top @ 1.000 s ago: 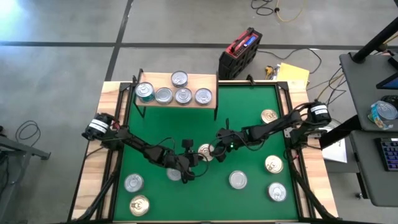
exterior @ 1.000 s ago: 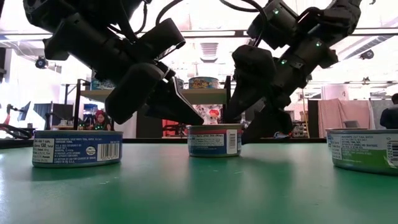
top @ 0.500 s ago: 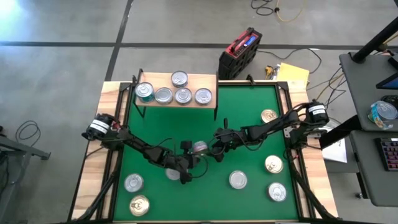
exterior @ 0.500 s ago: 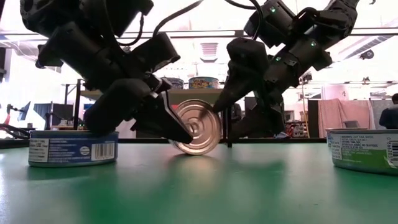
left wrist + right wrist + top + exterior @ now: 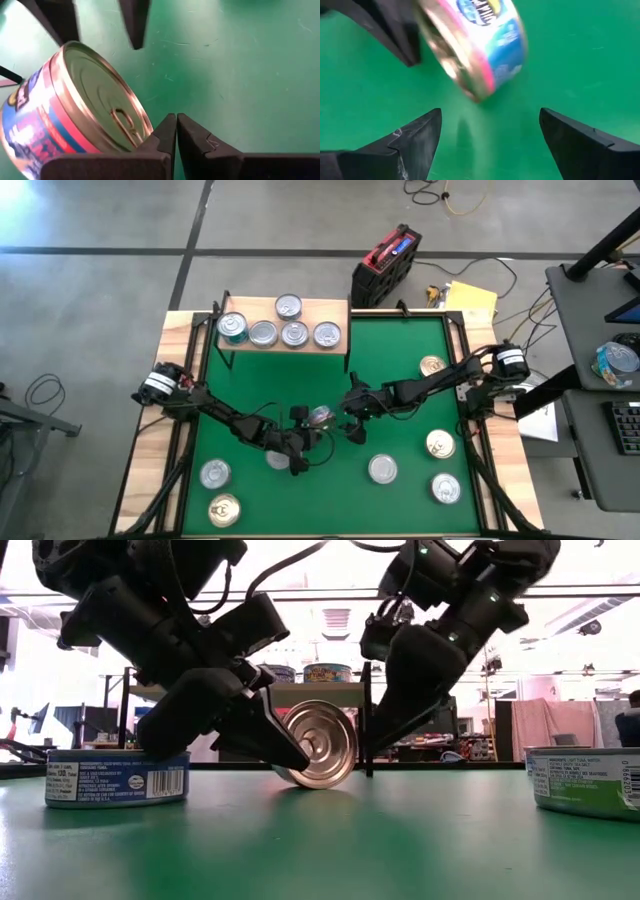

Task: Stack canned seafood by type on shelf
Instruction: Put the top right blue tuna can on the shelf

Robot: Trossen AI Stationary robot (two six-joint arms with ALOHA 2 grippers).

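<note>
Shiny metal tin (image 5: 318,744), matt green mat (image 5: 400,350)

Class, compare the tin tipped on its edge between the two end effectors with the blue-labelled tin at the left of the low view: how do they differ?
The tipped blue-and-pink-labelled round tin stands on its edge, lid facing sideways; the blue-labelled tin lies flat. The tipped tin rests against the shut left end effector; the flat one stands alone. Both sit on the green mat.

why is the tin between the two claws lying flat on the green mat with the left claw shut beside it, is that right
Not quite: the tin is tipped up on its edge, not lying flat, as the low view shows. The rest holds: it is on the green mat between the two claws, and the left claw is shut beside it.
</note>
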